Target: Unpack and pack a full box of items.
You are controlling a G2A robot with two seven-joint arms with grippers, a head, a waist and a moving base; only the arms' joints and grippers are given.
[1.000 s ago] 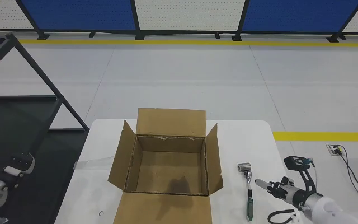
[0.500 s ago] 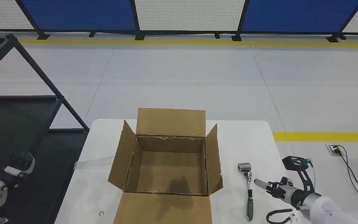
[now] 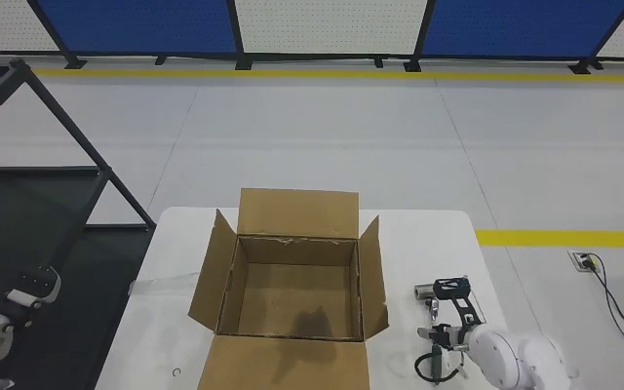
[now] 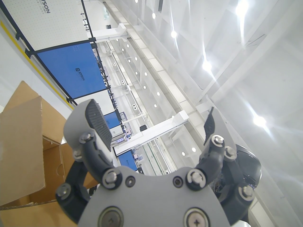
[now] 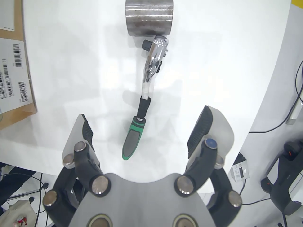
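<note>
Right wrist view: the right gripper (image 5: 145,121) hangs spread wide over a green-handled wrench (image 5: 147,81) on the white table (image 5: 71,67), its head touching a metal cylinder (image 5: 149,16), near the open box (image 3: 297,211). The left gripper (image 4: 153,121) gapes too.

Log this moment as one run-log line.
box open, looks empty | ratchet on table, head against cylinder | right gripper open over ratchet handle | left gripper open, pointing up
</note>
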